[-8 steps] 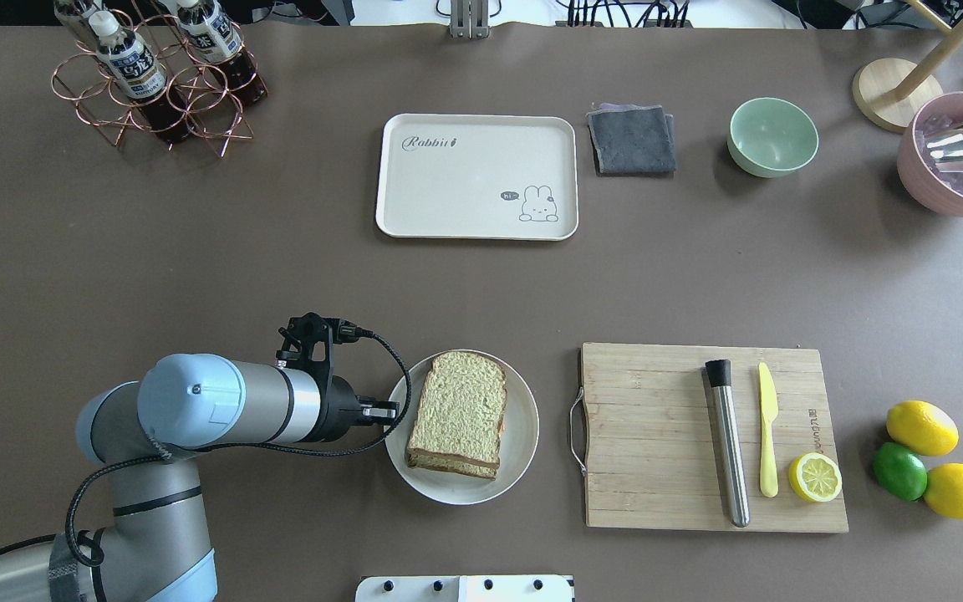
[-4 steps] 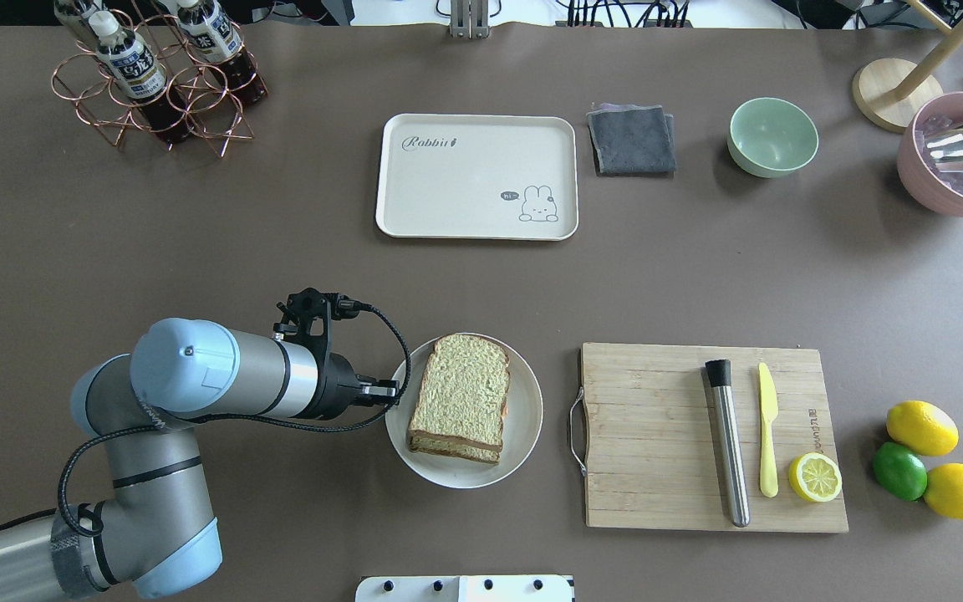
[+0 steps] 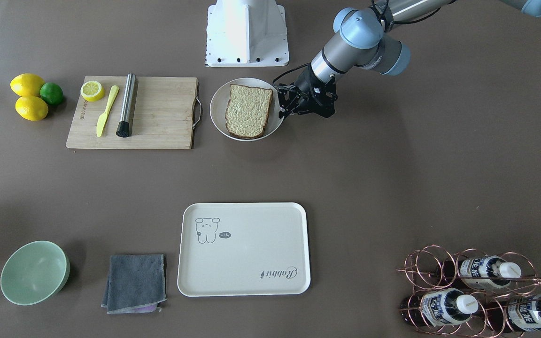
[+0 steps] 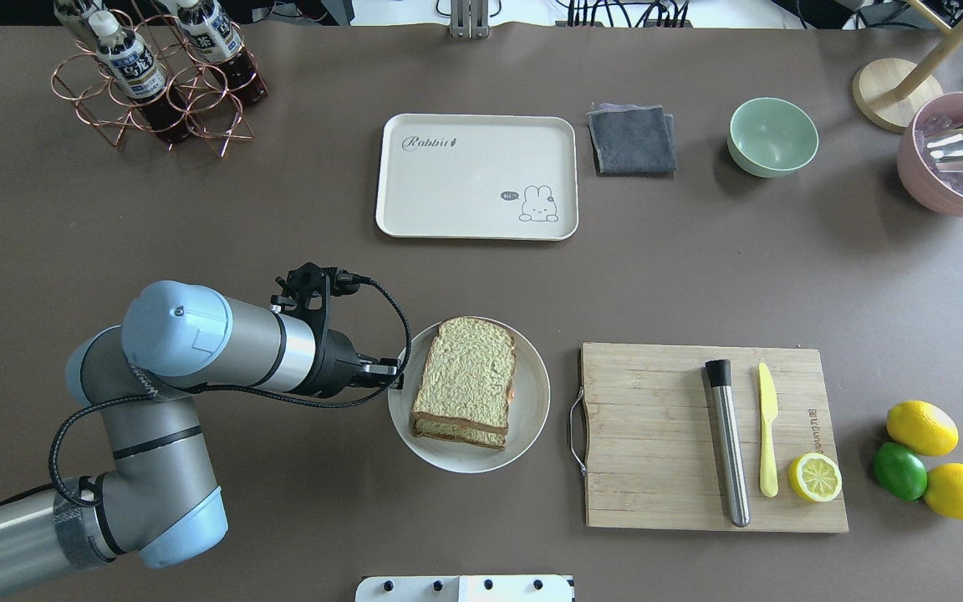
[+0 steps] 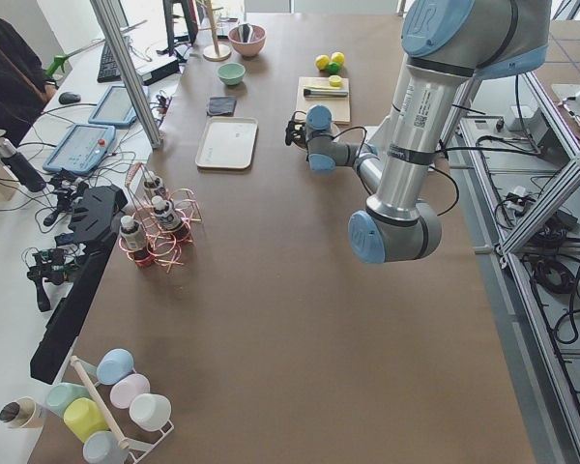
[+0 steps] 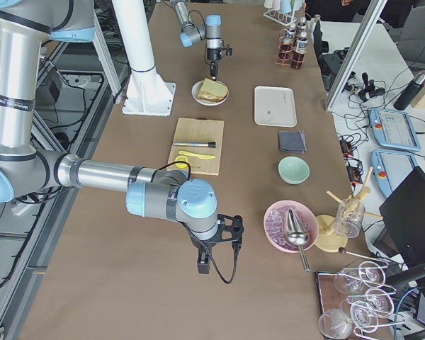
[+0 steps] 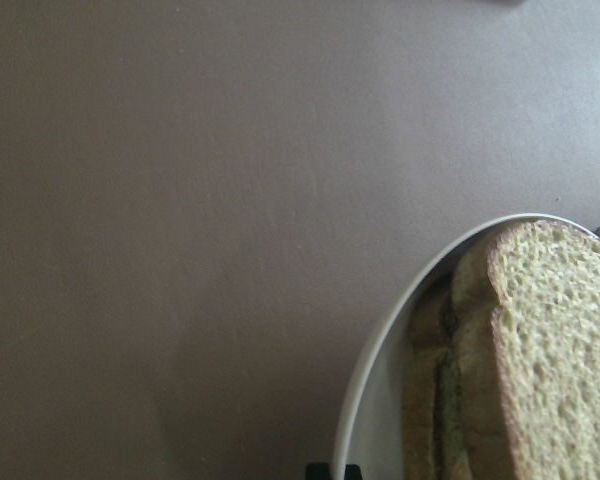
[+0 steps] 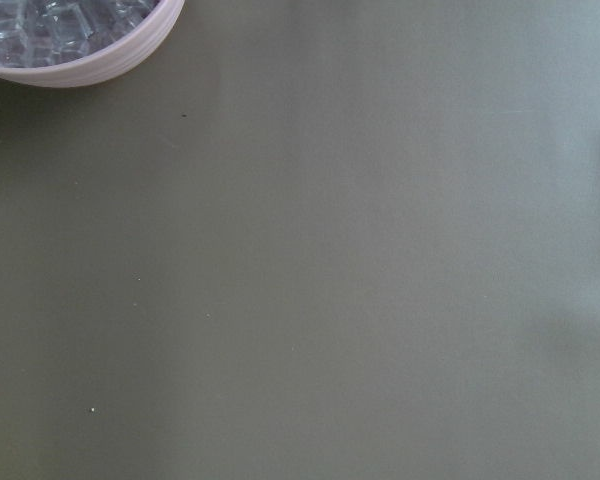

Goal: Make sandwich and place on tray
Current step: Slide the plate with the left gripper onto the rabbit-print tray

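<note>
Left gripper is clenched on the near-left rim of the plate. The wrist view shows the rim curving down into the fingertips.

Change over the last second: plate and gripper have shifted together away from the robot, toward the tray. The sandwich rode along and kept its place on the plate. I read that as the carry to the tray being under way, with the grip holding. The plate looks lifted, not sliding on the bench.

The sandwich is stacked on the plate, a sliver of orange showing at its right edge. It's not on the tray yet; the tray is well apart, further across.

Its long axis runs near-to-far, tipped slightly right. The domed end points toward the tray, the flat end back at the robot.

Right gripper is parked off to the side near the ice bowl; can't tell if it's open or closed.
</note>
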Action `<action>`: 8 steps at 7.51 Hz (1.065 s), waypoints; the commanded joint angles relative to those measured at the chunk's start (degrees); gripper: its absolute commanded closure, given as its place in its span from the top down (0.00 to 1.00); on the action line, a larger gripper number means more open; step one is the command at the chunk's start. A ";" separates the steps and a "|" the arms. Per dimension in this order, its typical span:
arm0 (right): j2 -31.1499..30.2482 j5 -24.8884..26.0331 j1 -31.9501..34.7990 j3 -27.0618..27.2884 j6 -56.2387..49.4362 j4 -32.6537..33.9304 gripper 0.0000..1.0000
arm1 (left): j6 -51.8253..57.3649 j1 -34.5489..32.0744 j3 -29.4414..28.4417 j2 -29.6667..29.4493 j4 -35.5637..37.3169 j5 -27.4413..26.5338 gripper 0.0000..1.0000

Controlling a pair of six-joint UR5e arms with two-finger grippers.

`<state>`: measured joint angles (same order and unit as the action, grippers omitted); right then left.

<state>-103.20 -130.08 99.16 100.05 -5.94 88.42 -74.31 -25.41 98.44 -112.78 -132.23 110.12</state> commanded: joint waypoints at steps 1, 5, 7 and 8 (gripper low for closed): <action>-0.33 -0.08 0.51 -0.12 -0.30 0.00 1.00 | -0.49 -2.79 -0.26 -3.66 3.70 1.85 0.00; 0.28 -0.08 0.51 -0.20 -0.47 0.27 1.00 | -2.42 -6.04 -7.79 -13.93 7.77 1.76 0.00; 0.37 -0.08 0.51 -0.12 -0.39 0.27 1.00 | -2.51 -9.11 -13.68 -18.25 7.69 1.94 0.00; 0.37 -0.08 0.42 -0.03 -0.38 0.18 1.00 | -2.42 -10.43 -17.28 -20.79 7.69 2.11 0.00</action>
<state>-102.90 -130.17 99.66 99.92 -6.38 88.67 -76.74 -33.29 86.97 -129.38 -124.52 111.99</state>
